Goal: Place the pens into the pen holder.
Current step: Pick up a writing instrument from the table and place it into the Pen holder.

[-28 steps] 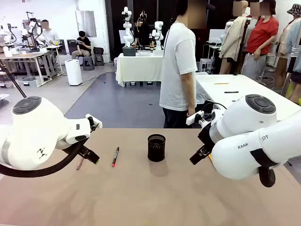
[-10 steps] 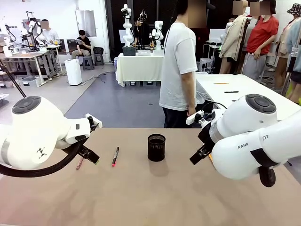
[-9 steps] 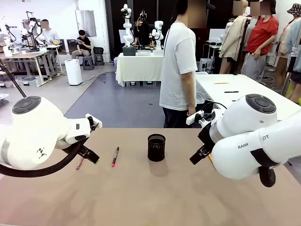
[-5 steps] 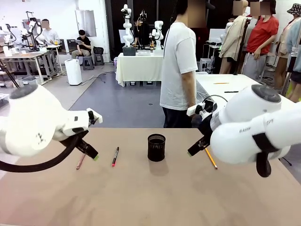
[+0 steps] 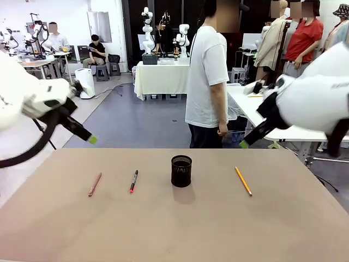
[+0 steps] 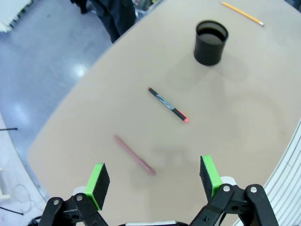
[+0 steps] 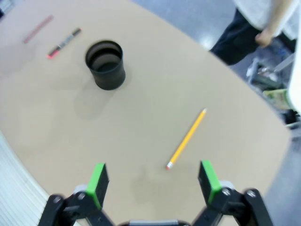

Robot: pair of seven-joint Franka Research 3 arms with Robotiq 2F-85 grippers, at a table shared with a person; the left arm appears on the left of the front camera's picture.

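Holder point(image 5: 181, 171) upright; red-brown pen point(image 5: 95, 184), black pen point(image 5: 133, 181), pencil point(image 5: 243, 180) flat outside it; L gripper point(image 6: 153, 181), R gripper point(image 7: 152, 182) wide open, empty.

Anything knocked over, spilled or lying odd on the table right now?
Nothing stands out. The pen holder stands upright and looks empty; the reddish-brown pen, the black pen and the yellow pencil lie flat on the table, apart from it and from each other. The left gripper and right gripper hang open above it.
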